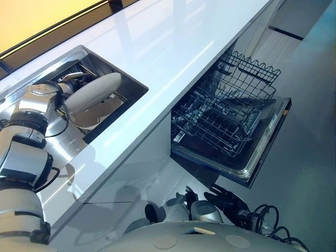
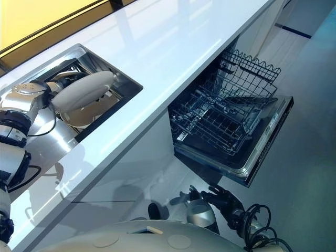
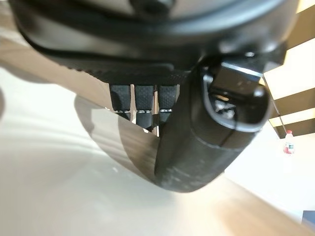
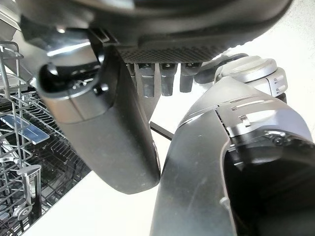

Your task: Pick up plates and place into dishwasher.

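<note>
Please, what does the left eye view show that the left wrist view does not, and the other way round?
The left eye view gives the setting: the sink, the white counter, the open dishwasher with its rack, and the right hand, low and open. The left wrist view gives the grip from close: thumb and fingers pinching the plate at its rim. Both share the plate and the left hand that holds it.

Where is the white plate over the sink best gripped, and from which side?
By its rim at the end nearest the left hand, from the robot's left, thumb on one face, fingers on the other. The white plate is thin and tilted on edge above the sink, so that rim is exposed; the hand appears to pinch it there.
</note>
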Controlling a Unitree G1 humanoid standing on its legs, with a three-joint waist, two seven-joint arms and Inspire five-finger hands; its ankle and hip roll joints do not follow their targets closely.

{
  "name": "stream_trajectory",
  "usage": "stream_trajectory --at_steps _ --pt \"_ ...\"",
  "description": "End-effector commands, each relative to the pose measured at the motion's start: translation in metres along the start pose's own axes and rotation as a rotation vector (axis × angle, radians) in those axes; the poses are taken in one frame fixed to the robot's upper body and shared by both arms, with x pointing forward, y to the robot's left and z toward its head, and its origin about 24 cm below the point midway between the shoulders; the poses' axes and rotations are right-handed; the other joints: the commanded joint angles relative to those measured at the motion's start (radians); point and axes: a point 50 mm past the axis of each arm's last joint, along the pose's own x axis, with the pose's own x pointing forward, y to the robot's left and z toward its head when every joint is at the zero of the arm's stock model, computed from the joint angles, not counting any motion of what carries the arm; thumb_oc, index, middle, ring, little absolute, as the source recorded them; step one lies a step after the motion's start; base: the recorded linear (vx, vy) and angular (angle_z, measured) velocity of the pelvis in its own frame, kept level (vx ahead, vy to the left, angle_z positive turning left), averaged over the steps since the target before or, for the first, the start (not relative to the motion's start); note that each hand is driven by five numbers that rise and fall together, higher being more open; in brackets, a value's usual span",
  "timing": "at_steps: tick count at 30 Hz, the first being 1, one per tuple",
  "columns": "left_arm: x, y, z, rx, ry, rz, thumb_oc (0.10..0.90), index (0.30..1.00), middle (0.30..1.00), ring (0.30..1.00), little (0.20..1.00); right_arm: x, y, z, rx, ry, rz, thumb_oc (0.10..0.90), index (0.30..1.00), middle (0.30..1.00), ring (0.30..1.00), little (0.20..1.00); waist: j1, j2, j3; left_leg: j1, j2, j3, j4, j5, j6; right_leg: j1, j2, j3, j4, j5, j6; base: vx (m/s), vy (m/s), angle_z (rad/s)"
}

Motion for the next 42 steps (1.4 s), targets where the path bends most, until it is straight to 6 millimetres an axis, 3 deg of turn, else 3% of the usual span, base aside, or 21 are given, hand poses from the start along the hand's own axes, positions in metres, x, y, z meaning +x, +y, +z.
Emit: stream_trajectory --at_steps 1,11,15,18,23,26,30,33,37,42 --pt "-0.027 0.032 0.075 0.019 -0.271 0.099 0.108 0.307 0.307 0.307 0.208 -0.013 -0.007 -0.027 -0.071 0.105 0.018 0.800 0.900 0.900 0.900 0.900 -0.004 0.043 -0.050 -0.024 -0.080 0.056 0.035 -0.115 0.053 -0.060 0.063 0.042 0.076 -0.040 0.087 -0.01 -0.031 0.00" --pt "-0.037 0.046 0.072 -0.018 -0.319 0.188 0.100 0.300 0.300 0.300 0.200 -0.012 -0.006 -0.025 -0.078 0.102 0.024 0.800 0.900 0.900 0.900 0.900 0.011 0.044 -0.061 -0.018 -0.076 0.041 0.034 -0.114 0.045 -0.037 0.070 0.027 0.059 -0.046 0.077 0.00 -0.006 0.00" --pt "-0.048 0.056 0.085 -0.128 -0.479 0.299 0.100 0.300 0.300 0.300 0.200 -0.010 -0.008 -0.011 -0.076 0.014 0.020 0.800 0.900 0.900 0.900 0.900 0.021 0.041 -0.068 -0.011 -0.074 0.033 0.030 -0.111 0.038 -0.024 0.075 0.021 0.049 -0.048 0.071 -0.03 -0.045 -0.05" --pt "-0.054 0.048 0.102 -0.185 -0.634 0.354 0.100 0.300 0.300 0.300 0.200 -0.002 0.008 0.027 -0.225 -0.155 0.108 0.800 0.900 0.900 0.900 0.900 0.032 0.037 -0.067 -0.004 -0.071 0.027 0.028 -0.109 0.036 -0.013 0.078 0.021 0.040 -0.046 0.061 -0.06 -0.052 -0.01" --pt "-0.064 0.031 0.120 -0.101 -0.792 0.436 0.100 0.300 0.300 0.300 0.200 0.003 0.070 0.091 -0.141 -0.408 0.390 0.800 0.900 0.900 0.900 0.900 0.048 0.027 -0.069 -0.003 -0.066 0.017 0.028 -0.103 0.032 -0.003 0.084 0.018 0.034 -0.050 0.046 -0.12 -0.068 -0.01" --pt "-0.075 0.026 0.130 0.039 -0.865 0.543 0.100 0.300 0.300 0.300 0.200 -0.013 0.106 0.126 -0.113 -0.579 0.557 0.800 0.900 0.900 0.900 0.900 0.052 0.022 -0.077 -0.003 -0.060 0.021 0.027 -0.100 0.026 0.002 0.087 0.007 0.034 -0.055 0.043 -0.13 -0.076 0.00" --pt "-0.084 0.021 0.138 0.115 -0.937 0.625 0.100 0.300 0.300 0.300 0.200 -0.033 0.128 0.155 -0.143 -0.707 0.674 0.800 0.900 0.900 0.900 0.900 0.053 0.019 -0.087 0.000 -0.054 0.025 0.021 -0.097 0.023 0.003 0.091 0.005 0.038 -0.061 0.042 -0.08 -0.057 0.00" --pt "-0.098 0.010 0.145 0.187 -1.055 0.745 0.100 0.300 0.300 0.300 0.200 -0.060 0.146 0.183 -0.189 -0.816 0.770 0.800 0.900 0.900 0.900 0.900 0.050 0.013 -0.096 0.005 -0.046 0.028 0.015 -0.095 0.021 0.003 0.095 0.008 0.044 -0.067 0.040 -0.10 -0.072 0.01" --pt "-0.116 0.000 0.143 0.321 -1.182 0.931 0.100 0.300 0.300 0.300 0.200 -0.088 0.148 0.209 -0.194 -0.907 0.785 0.800 0.900 0.900 0.900 0.900 0.044 0.005 -0.106 0.009 -0.039 0.031 0.006 -0.093 0.017 0.004 0.101 0.011 0.044 -0.070 0.036 -0.09 -0.052 0.00" --pt "-0.131 -0.010 0.129 0.450 -1.261 1.103 0.100 0.300 0.300 0.300 0.200 -0.108 0.116 0.236 -0.108 -1.061 0.455 0.800 0.900 0.900 0.900 0.900 0.022 -0.009 -0.111 0.012 -0.031 0.046 0.004 -0.092 0.017 -0.001 0.105 0.016 0.047 -0.066 0.034 -0.08 -0.039 -0.04"
